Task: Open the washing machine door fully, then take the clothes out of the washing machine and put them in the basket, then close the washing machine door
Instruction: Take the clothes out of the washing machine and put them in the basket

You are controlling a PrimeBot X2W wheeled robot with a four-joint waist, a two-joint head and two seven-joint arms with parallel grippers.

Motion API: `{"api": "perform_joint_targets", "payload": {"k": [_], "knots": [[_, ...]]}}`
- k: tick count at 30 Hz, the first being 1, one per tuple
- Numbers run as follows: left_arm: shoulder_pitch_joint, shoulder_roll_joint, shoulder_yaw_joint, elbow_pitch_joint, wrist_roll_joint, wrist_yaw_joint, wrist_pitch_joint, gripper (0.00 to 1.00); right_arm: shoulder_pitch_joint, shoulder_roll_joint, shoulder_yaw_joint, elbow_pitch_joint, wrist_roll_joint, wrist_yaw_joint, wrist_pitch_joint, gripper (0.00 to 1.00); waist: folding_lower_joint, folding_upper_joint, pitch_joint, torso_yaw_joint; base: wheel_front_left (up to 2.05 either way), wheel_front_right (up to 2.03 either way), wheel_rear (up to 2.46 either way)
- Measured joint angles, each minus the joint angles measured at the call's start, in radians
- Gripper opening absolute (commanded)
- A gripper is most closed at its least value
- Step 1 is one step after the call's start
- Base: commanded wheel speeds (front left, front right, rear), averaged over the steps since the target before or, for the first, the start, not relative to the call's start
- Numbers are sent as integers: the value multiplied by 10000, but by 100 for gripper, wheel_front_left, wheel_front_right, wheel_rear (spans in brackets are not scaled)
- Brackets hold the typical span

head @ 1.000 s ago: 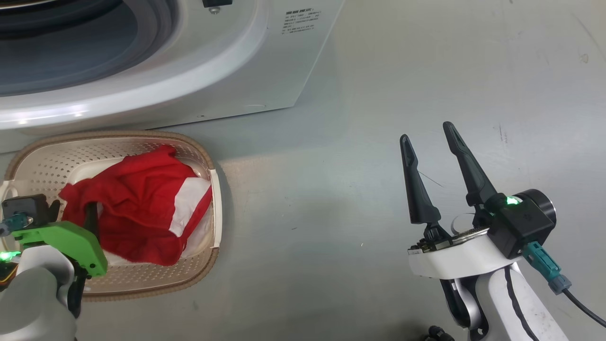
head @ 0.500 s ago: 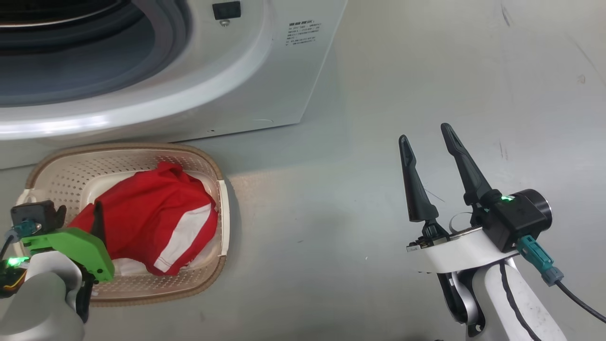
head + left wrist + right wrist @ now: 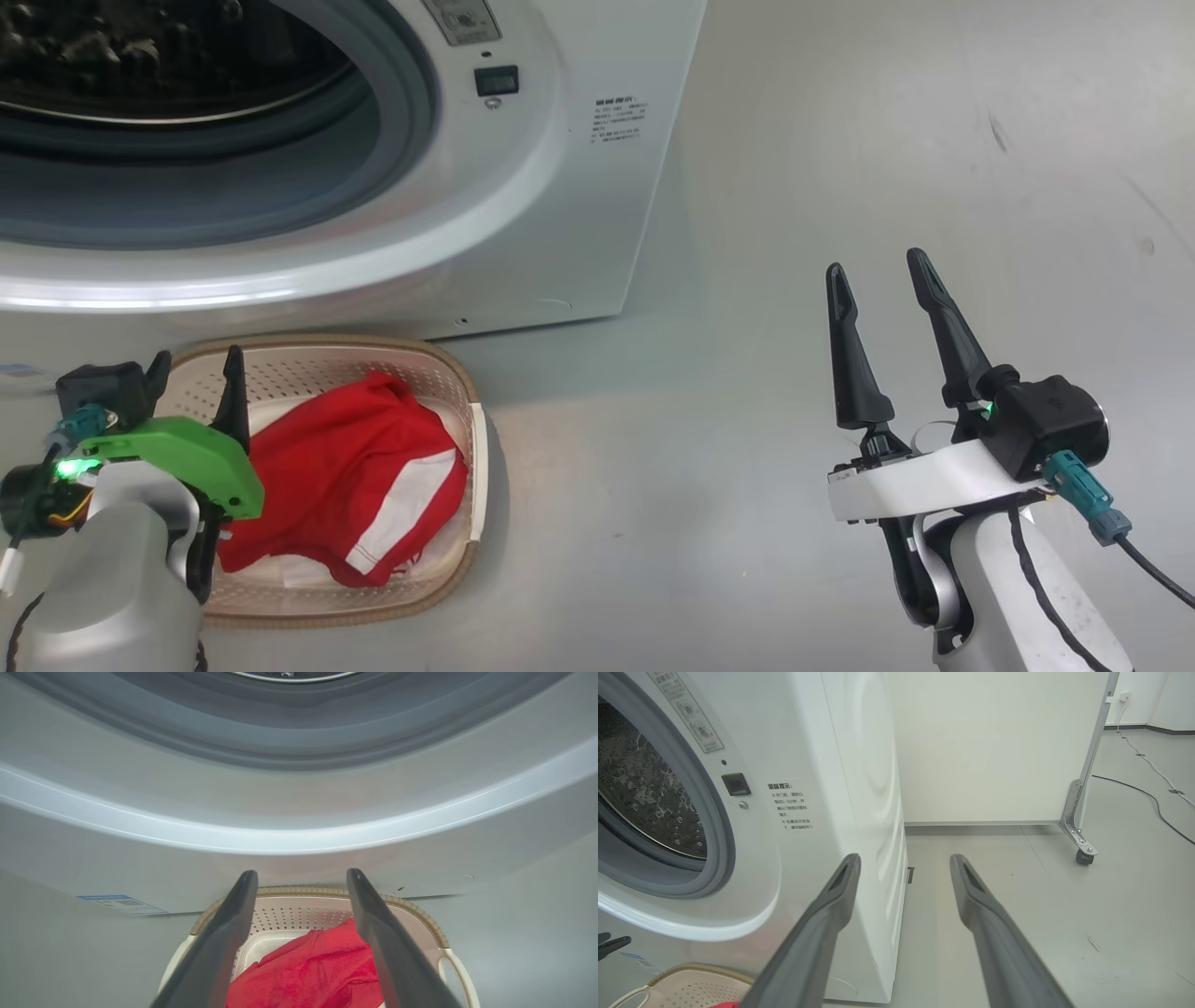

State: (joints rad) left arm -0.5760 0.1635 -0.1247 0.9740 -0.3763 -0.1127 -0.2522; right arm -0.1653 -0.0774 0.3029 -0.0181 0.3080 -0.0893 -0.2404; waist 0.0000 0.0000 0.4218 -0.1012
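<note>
Closest to us, our left claw (image 3: 198,359) hung over the near left end of the basket (image 3: 471,448), its two dark fingers spread wide and gripping nothing. Through the left wrist view we saw the red cloth lying lower down, between those fingers. Off to our right, well apart from the basket, our right claw (image 3: 875,264) was held above the bare grey floor (image 3: 747,420), also gaping fully and empty, with its fingers pointing away from us. The basket sat on the floor just in front of the washing machine (image 3: 597,205), with its brown woven-look rim close to the foot of the white front panel. Inside it lay the clothes (image 3: 364,467), a crumpled red heap with a white stripe turned towards us, filling much of the basket's middle and right side. A blue label (image 3: 121,903) was stuck low on the machine's front, to the left of the basket in the left wrist view. Above the basket we saw the round mouth of the machine, its grey rubber gasket (image 3: 280,187) ringing the perforated steel drum (image 3: 140,56). A small dark latch slot (image 3: 496,81) sat to the right of the opening. Furthest off, past the machine's side, a white partition (image 3: 985,742) stood on a caster and a black cable (image 3: 1157,807) trailed across the floor.
</note>
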Motion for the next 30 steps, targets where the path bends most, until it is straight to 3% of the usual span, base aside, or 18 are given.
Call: {"api": "perform_joint_targets", "payload": {"k": [13, 30], "knots": [[174, -525, 153, -2424, 100, -73, 0, 100, 425, -17, -318, 330, 309, 136, -29, 100, 0, 0, -1554, 517, 0, 0, 0], [2568, -959, 199, -4614, 100, -82, 2, 100, 1564, -163, -721, 405, 685, 169, -42, 100, 0, 0, -3345, 1092, 0, 0, 0]]}}
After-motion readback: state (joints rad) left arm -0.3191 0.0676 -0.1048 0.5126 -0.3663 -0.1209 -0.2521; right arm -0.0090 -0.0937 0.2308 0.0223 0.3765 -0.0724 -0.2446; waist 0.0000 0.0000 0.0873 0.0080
